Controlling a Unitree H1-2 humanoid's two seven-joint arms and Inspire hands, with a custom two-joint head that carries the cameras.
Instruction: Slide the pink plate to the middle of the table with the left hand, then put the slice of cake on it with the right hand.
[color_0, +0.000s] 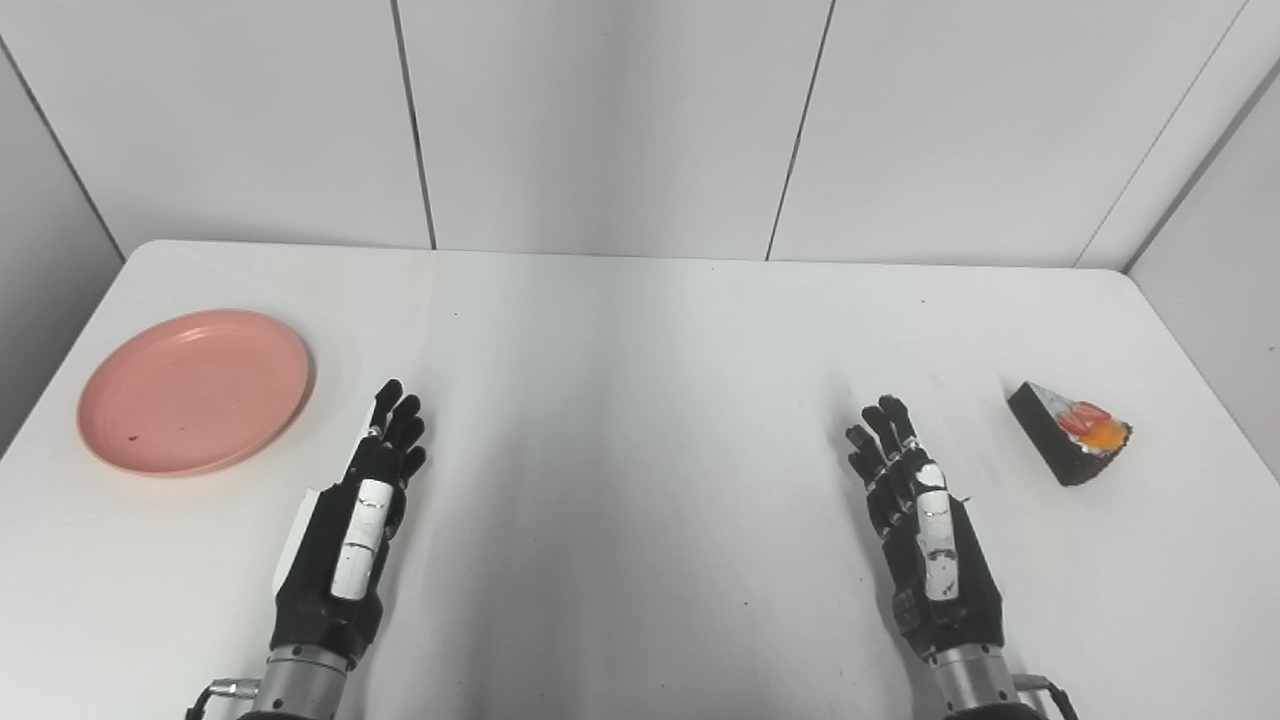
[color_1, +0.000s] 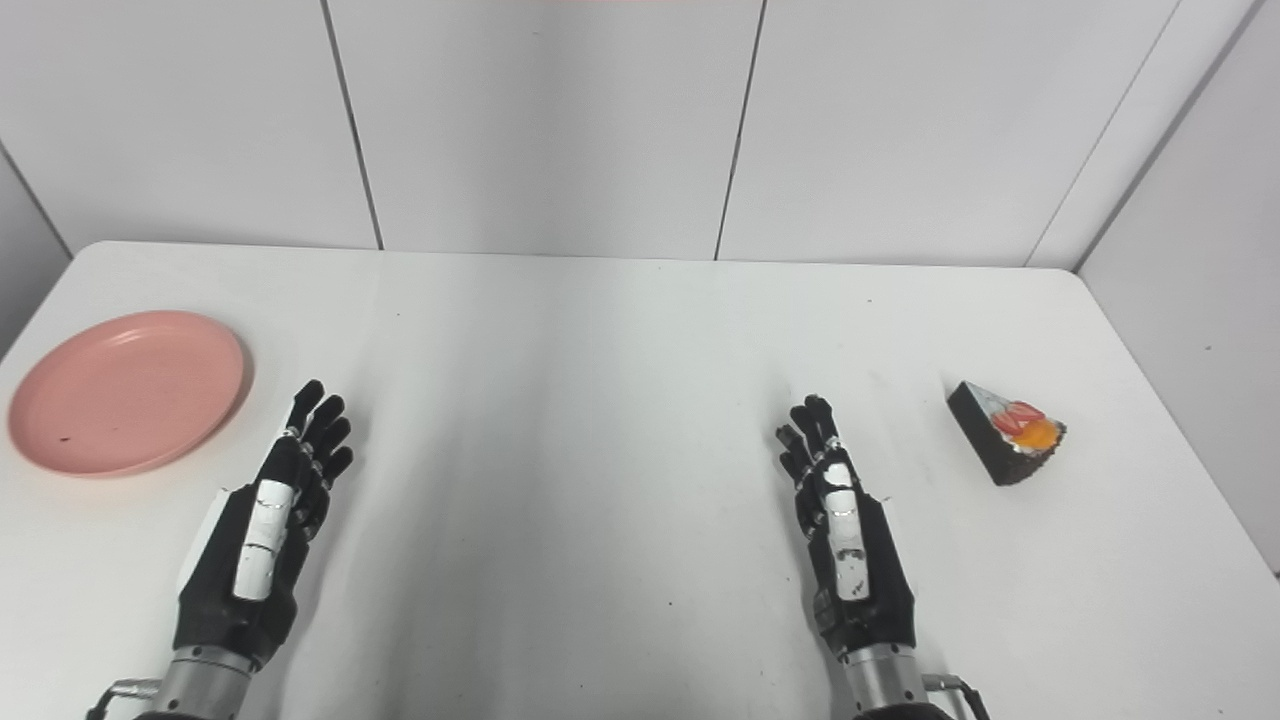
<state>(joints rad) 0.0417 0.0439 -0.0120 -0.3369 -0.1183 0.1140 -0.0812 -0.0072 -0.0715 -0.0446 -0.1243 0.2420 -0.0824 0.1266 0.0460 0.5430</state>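
Note:
The pink plate (color_0: 195, 390) lies empty at the far left of the white table (color_0: 640, 400). A dark wedge of cake (color_0: 1070, 431) with red and orange topping lies at the right side. My left hand (color_0: 355, 520) is open, fingers stretched forward, above the table a short way right of and nearer than the plate, not touching it. My right hand (color_0: 920, 520) is open too, fingers extended, left of and nearer than the cake, apart from it. Both hands hold nothing.
White wall panels stand behind the table's back edge (color_0: 640, 255). The table's left and right edges run close to the plate and the cake. A few small dark specks mark the tabletop.

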